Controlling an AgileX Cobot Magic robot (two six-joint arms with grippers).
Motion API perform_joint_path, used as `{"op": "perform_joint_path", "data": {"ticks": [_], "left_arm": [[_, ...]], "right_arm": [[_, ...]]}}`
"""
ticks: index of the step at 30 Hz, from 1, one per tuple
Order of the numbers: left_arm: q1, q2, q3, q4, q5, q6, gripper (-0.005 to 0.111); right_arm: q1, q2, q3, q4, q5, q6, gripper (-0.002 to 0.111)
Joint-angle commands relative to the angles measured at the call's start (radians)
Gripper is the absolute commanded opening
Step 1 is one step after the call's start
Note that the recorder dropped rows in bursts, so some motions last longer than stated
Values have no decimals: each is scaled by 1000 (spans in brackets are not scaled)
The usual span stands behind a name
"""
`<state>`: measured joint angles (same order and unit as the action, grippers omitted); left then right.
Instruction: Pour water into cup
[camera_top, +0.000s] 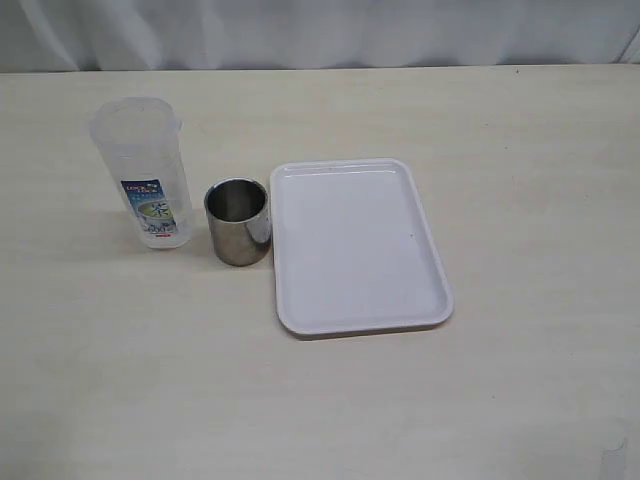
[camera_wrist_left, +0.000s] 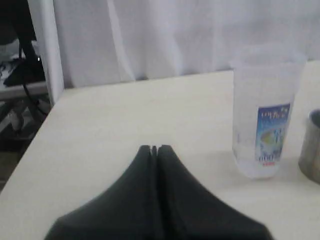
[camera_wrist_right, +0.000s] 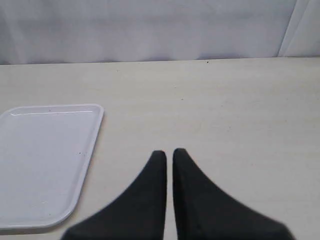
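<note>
cup (camera_top: 238, 222): steel, upright on table (camera_top: 500, 150), at 9 o'clock of the white tray (camera_top: 350, 240), just beside its rim; plastic container (camera_top: 142, 172) near, at the cup's 10 o'clock (water level not discernible). handling, judged: container light, smooth, thin-walled, may flex; grip mid-body at the label; cup rigid, could slide if nudged. left gripper (camera_wrist_left: 154, 148) jaws pressed together; right gripper (camera_wrist_right: 169, 152) jaws all but together; both hold nothing.
</note>
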<state>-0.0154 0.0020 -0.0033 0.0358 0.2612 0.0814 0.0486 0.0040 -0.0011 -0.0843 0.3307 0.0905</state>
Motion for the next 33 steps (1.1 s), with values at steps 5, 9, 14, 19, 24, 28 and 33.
{"op": "perform_joint_path", "data": {"ticks": [5, 9, 14, 19, 24, 28, 33], "left_arm": [[-9, -2, 3, -48, -365, -2, 0], [-9, -2, 3, -48, -567, -33, 0], [-9, -2, 3, -48, -845, -72, 0], [-9, 19, -5, -44, -885, -166, 23], [-9, 252, -35, 66, -949, -223, 105], [-9, 511, -59, 194, -1027, -253, 105], [-9, 818, -61, 234, -1151, -253, 105]], "right_arm": [[-2, -4, 1, -1, -10, 0, 4], [-2, -4, 1, -1, -10, 0, 4], [-2, -4, 1, -1, -10, 0, 4], [-2, -4, 1, -1, -10, 0, 4], [-2, -4, 1, -1, -10, 0, 4], [-2, -4, 1, -1, -10, 0, 4], [-2, -4, 1, -1, -10, 0, 4]]}}
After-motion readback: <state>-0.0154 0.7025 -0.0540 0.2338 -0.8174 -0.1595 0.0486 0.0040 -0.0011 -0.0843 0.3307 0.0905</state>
